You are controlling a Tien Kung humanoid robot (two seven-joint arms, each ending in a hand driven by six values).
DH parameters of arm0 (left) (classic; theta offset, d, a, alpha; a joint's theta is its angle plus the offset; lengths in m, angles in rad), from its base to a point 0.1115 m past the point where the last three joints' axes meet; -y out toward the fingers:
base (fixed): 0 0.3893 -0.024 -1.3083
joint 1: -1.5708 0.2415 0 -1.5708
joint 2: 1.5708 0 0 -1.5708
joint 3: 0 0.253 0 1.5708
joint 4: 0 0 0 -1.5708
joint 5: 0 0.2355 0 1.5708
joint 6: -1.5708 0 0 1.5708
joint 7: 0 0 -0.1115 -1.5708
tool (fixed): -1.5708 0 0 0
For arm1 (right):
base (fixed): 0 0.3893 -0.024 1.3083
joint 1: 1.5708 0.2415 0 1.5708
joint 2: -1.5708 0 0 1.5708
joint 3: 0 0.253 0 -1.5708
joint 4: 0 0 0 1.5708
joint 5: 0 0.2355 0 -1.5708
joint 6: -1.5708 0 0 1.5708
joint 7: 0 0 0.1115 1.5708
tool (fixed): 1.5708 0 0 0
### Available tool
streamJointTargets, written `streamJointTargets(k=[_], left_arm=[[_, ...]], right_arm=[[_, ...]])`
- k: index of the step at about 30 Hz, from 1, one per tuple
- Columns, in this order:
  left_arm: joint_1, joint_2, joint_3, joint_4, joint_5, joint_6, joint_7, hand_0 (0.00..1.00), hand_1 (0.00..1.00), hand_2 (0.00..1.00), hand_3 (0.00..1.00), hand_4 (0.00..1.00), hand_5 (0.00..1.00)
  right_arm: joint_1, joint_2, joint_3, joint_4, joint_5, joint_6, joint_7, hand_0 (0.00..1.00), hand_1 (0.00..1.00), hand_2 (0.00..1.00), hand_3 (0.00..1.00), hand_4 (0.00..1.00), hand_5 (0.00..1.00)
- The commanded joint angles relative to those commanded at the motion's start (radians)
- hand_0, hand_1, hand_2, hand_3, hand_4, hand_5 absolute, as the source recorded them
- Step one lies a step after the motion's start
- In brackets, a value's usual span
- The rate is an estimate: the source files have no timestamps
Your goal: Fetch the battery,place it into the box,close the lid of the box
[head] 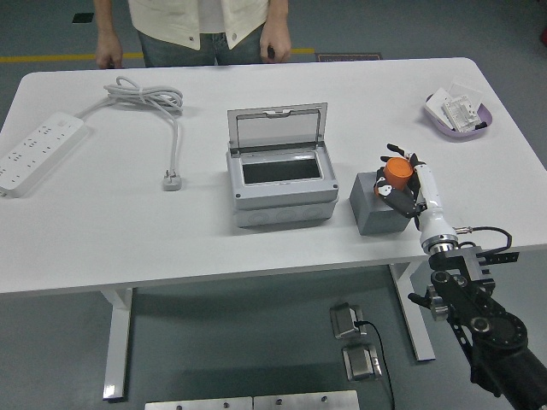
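R hand (400, 181) is over the grey block (379, 205) at the right-front of the surface (128, 231), fingers (395, 194) curled round the battery (396, 171), an orange cylinder. Looks like a wrap grasp w/ thumb on one side and the other fingers on the far side. Can't tell whether the battery's base is touching the block top or just clear of it; it sits at the block's right part. Its long axis looks roughly upright, maybe tipped a little, hard to say from this angle.

Key relation: the box (279, 190) lies to the left of the held battery, w/ the block between them and only a small gap from block to box. The lid (277, 127) stands open, hinged at the far side and leaning back, so the opening faces up and is reachable from the right or front. Dark cavity is wider left-right than front-back, so the battery prob. goes in laid along that direction or dropped upright; depth not visible.

L arm not in view, so R hand is the only one placed for the carry, and it's also the nearer side for the lid.

Elsewhere: power strip (38, 152) w/ its cable (158, 107) at far left, purple tray (457, 115) w/ small parts at far right. A person (201, 26) stands at the far edge, hands down by the surface's rim, touching nothing on it
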Motion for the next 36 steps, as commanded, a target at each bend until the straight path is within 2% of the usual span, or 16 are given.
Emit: streamJointTargets(k=[1, 6, 7, 12, 13, 23, 26, 31, 36], left_arm=[[0.0, 0.0, 0.0, 0.0, -0.001, 0.0, 0.0, 0.638, 0.671, 0.679, 0.688, 0.702, 0.195], [0.001, -0.001, 0.0, 0.0, -0.003, -0.001, 0.0, 0.638, 0.671, 0.679, 0.688, 0.702, 0.195], [0.002, -0.001, 0.0, 0.0, -0.003, -0.001, 0.001, 0.637, 0.671, 0.68, 0.688, 0.703, 0.195], [0.003, -0.001, -0.002, 0.0, -0.004, -0.001, 0.001, 0.637, 0.671, 0.68, 0.688, 0.703, 0.195], [0.003, -0.001, -0.003, 0.0, -0.004, -0.001, 0.001, 0.637, 0.671, 0.679, 0.687, 0.704, 0.195], [0.002, 0.002, -0.009, 0.0, 0.0, 0.0, 0.004, 0.637, 0.671, 0.679, 0.687, 0.706, 0.198], [0.003, 0.003, -0.011, 0.0, 0.001, 0.0, 0.006, 0.637, 0.671, 0.68, 0.686, 0.707, 0.2], [0.004, 0.002, -0.013, 0.0, 0.002, 0.0, 0.011, 0.637, 0.671, 0.679, 0.687, 0.708, 0.199], [0.004, 0.004, -0.016, 0.0, 0.004, 0.0, 0.018, 0.637, 0.671, 0.679, 0.687, 0.708, 0.199]], right_arm=[[0.0, 0.0, -0.001, 0.001, 0.004, 0.002, -0.001, 0.457, 0.485, 0.468, 0.438, 0.002, 0.002], [0.003, -0.002, -0.004, 0.011, 0.029, 0.005, 0.002, 0.457, 0.485, 0.468, 0.438, 0.002, 0.002], [0.004, -0.003, -0.005, 0.014, 0.035, 0.005, 0.004, 0.382, 0.367, 0.375, 0.291, 0.002, 0.002], [0.014, -0.008, -0.008, 0.033, 0.063, 0.0, 0.013, 0.382, 0.367, 0.375, 0.291, 0.002, 0.002], [0.017, -0.01, -0.008, 0.037, 0.068, -0.001, 0.015, 0.353, 0.303, 0.33, 0.251, 0.002, 0.002], [0.036, -0.018, -0.005, 0.04, 0.098, -0.004, 0.023, 0.346, 0.281, 0.324, 0.244, 0.002, 0.002], [0.043, -0.023, -0.006, 0.056, 0.065, -0.01, 0.01, 0.349, 0.278, 0.326, 0.243, 0.002, 0.002], [0.072, -0.049, -0.009, 0.142, -0.089, 0.007, -0.089, 0.35, 0.281, 0.329, 0.245, 0.002, 0.002], [0.14, -0.083, -0.068, 0.249, -0.281, 0.075, -0.214, 0.35, 0.281, 0.329, 0.245, 0.002, 0.002]])
